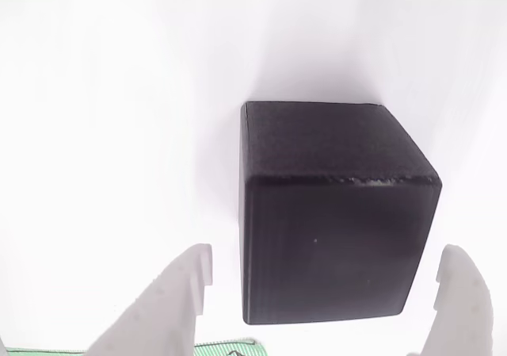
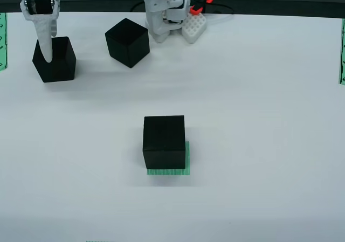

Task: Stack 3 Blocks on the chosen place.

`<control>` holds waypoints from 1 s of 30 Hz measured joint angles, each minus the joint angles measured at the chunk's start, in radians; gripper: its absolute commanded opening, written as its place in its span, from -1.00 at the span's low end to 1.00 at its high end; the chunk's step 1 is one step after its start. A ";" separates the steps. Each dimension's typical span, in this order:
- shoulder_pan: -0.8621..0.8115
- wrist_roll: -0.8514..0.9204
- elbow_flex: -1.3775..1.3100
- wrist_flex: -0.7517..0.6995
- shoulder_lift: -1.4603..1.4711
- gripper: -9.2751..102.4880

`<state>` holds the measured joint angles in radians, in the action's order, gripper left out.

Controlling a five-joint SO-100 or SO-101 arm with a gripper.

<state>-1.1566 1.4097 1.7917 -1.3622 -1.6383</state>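
One cube (image 2: pixel 164 141) already sits on the green striped patch (image 2: pixel 186 161) near the middle of the desk (image 2: pixel 259 91), set slightly left and far of centre so that stripes show along its right and near edges; judging by that, the first of three is placed and two remain. In the overhead view the gripper (image 2: pixel 47 50) stands at the far left cube (image 2: pixel 54 60), one white finger (image 2: pixel 45 40) down across its front face; the wrist view shows why: the fingers are spread, one tip (image 1: pixel 186 292) left and one (image 1: pixel 459 300) right of the cube (image 1: pixel 333 213), straddling it without touching, lined up for a pinch on opposite faces. A third cube (image 2: pixel 127 42) rests apart, nearer the arm's base (image 2: pixel 167 13), turned corner-on. The cubes look alike: matte black, finely grained faces, softly rounded edges, a little narrower than the finger gap.
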 measured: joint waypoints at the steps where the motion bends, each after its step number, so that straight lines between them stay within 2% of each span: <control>1: 0.000 0.000 0.000 0.003 0.014 -0.21; 4: 0.000 0.000 -0.002 0.008 0.052 -0.22; 14: 0.041 -0.002 -0.035 0.003 0.135 -0.55; 23: 0.117 -0.014 -0.115 -0.178 0.143 -0.57; 30: 0.275 -0.146 -0.143 -0.196 0.143 -0.57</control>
<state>-0.8820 1.2640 1.6490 -1.5585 -1.4956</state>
